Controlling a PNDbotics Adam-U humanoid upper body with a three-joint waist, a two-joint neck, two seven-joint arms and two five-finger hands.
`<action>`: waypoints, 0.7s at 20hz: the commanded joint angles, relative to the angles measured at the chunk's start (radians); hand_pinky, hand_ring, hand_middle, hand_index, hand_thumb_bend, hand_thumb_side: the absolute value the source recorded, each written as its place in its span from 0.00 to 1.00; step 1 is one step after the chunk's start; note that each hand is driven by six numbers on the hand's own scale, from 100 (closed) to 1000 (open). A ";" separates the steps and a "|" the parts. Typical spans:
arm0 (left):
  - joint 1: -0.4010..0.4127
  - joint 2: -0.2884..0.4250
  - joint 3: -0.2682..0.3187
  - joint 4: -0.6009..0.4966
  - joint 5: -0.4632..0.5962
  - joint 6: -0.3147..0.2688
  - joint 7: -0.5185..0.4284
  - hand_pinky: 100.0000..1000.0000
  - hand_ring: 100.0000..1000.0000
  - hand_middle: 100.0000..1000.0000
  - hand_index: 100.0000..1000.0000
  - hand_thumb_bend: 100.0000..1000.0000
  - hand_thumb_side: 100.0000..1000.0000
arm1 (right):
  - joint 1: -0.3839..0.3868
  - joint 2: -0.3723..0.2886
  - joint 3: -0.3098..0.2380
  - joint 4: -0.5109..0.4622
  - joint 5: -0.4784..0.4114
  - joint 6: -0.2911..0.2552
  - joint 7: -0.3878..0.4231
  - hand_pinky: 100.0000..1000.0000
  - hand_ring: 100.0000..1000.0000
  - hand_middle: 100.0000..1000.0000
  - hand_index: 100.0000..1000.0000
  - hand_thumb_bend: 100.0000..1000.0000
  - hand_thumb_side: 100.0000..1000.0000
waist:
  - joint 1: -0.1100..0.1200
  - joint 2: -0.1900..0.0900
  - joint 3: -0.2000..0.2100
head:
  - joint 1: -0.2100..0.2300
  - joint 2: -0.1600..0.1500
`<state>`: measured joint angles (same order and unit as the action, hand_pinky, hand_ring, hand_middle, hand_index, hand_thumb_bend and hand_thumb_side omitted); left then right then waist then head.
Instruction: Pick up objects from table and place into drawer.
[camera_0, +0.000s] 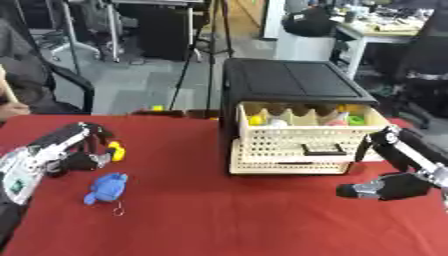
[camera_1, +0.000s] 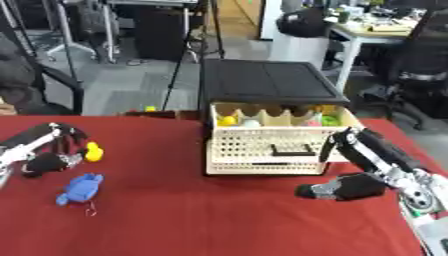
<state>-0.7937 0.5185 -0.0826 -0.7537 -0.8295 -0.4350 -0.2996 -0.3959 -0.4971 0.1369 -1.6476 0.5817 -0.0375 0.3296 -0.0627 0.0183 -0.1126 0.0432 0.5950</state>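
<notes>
1. Stood toward the far edge of the red table (camera_0: 219, 220), right of centre: a black cabinet (camera_0: 293, 80) with its cream drawer (camera_0: 297, 145) pulled open, small coloured things already lying along its back.
2. Lay near the table's left edge: a yellow toy (camera_0: 116, 151), and just nearer the front edge, a blue toy (camera_0: 107, 187) with a small ring trailing from its near side.
3. Hovered at the left edge: left hand (camera_0: 74, 150), fingers curled partway around a gap, seemingly holding nothing, fingertips just beside the yellow toy; contact could not be told.
4. Sat to the right of that hand's fingers: the yellow toy. Sat just in front of that hand: the blue toy, long axis running roughly left-to-right, slightly tilted.
5. Waited by the right edge, beside the drawer's front corner: right hand (camera_1: 346, 187), thumb and fingers spread apart, nothing held.
6. Judged nearer to both toys by far: the left hand; well apart from them: the right, with the drawer between.
7. Judged still to do: closing on a toy, then carrying it right, across to the drawer.
</notes>
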 joint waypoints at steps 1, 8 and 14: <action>-0.030 0.013 0.015 -0.029 -0.057 -0.026 -0.025 0.33 0.47 0.56 0.80 0.38 0.69 | -0.015 -0.014 -0.006 -0.005 -0.001 -0.002 0.000 0.01 0.00 0.00 0.48 0.90 0.57 | 0.004 -0.013 -0.003 | 0.000 -0.006; -0.034 -0.008 0.045 -0.029 -0.181 -0.111 -0.078 0.41 0.52 0.60 0.83 0.42 0.61 | -0.017 -0.013 -0.004 -0.001 -0.001 -0.003 0.003 0.01 0.00 0.00 0.48 0.90 0.57 | 0.002 -0.011 -0.001 | -0.002 -0.004; -0.035 -0.024 0.062 -0.014 -0.277 -0.198 -0.130 0.47 0.56 0.63 0.85 0.49 0.80 | -0.020 -0.010 -0.003 0.001 -0.002 -0.005 0.004 0.01 0.00 0.00 0.48 0.90 0.57 | -0.001 -0.010 -0.002 | -0.001 -0.006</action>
<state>-0.8020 0.4821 -0.0323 -0.7602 -1.0872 -0.6141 -0.4202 -0.3963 -0.4950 0.1415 -1.6412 0.5816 -0.0394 0.3313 -0.0654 0.0185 -0.1134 0.0426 0.5950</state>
